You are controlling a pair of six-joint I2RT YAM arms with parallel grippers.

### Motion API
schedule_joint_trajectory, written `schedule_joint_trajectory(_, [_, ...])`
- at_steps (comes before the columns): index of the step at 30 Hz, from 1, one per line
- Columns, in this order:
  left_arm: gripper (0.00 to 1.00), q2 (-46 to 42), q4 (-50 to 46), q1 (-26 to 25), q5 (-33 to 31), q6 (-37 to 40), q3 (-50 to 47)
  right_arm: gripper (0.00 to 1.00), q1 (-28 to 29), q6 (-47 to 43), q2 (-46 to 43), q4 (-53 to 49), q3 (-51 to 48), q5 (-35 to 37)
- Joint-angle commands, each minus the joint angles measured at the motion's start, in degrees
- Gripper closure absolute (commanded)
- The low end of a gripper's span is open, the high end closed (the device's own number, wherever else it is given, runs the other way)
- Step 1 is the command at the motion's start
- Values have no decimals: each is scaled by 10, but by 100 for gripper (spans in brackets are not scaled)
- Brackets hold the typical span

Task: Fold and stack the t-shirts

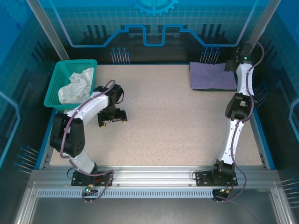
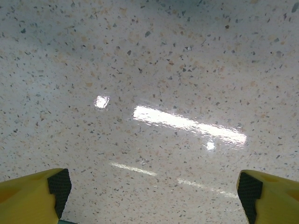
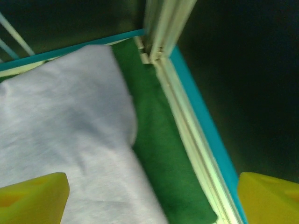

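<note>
Lavender cloth lies folded in the far right corner of the surface point(image 1: 163, 121). The lavender t-shirt point(image 1: 212, 75) is a flat rectangle resting on top of the dark green t-shirt point(image 3: 161, 154). In the right wrist view we see the green one reaching out past the lavender one's right side, close against the pale metal rail point(image 3: 184, 135) at the surface's edge. From above, it shows as a thin dark strip along the lavender one's near edge.

The right arm stretches along the right side to that corner. We see the right fingers point(image 3: 32, 198) spread wide over the stack, one yellow tip at each lower corner of the wrist view. They are released, with no cloth pinched between them.

The left arm is bent back on itself on the left side. The left fingers point(image 2: 60, 185) hang over bare speckled surface, near the basket and well apart from the stack. They too stand wide apart, black pads facing inward, grasping nothing.

At the far left stands a teal mesh basket point(image 1: 55, 91) holding a crumpled white cloth point(image 1: 74, 86). It may be another shirt, but from above we cannot tell.
</note>
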Motion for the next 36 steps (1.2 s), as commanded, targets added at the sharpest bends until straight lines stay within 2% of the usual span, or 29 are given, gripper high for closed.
schedule_joint_trajectory(1, [6,5,-21,-14,-3,-5,16,6,4,59,-50,-4,-21,39])
schedule_joint_trajectory(3, [5,7,-20,-25,-2,-4,21,5,7,88,-81,-14,-62,46])
schedule_joint_trajectory(6, [5,9,-18,-42,-2,0,27,5,15,127,-150,10,-173,3])
schedule_joint_trajectory(12, [3,-16,-10,-76,-21,7,40,6,65,183,-339,177,-460,-124])
schedule_joint_trajectory(13, [1,-27,-6,-81,-27,9,44,1,79,185,-368,202,-496,-141])
schedule_joint_trajectory(15, [1,-48,-1,-89,-46,14,58,0,112,200,-414,226,-545,-147])
schedule_joint_trajectory(19, [1,-114,29,-96,-102,17,68,0,194,227,-492,216,-587,-106])
schedule_joint_trajectory(21, [1,-163,64,-95,-126,15,46,0,226,229,-517,205,-589,-99])
schedule_joint_trajectory(23, [1,-220,105,-95,-156,8,8,0,266,231,-536,182,-578,-60])
schedule_joint_trajectory(26, [1,-305,176,-96,-208,16,-58,0,324,179,-550,216,-575,-30])
schedule_joint_trajectory(29, [1,-378,232,-92,-258,47,-113,0,368,91,-541,269,-580,0])
schedule_joint_trajectory(30, [1,-395,262,-86,-261,64,-135,0,375,67,-536,283,-587,5])
schedule_joint_trajectory(32, [1,-428,305,-58,-229,88,-169,0,385,13,-533,329,-628,-3])
schedule_joint_trajectory(36, [1,-467,316,10,-298,-15,-218,0,387,3,-562,399,-755,15])
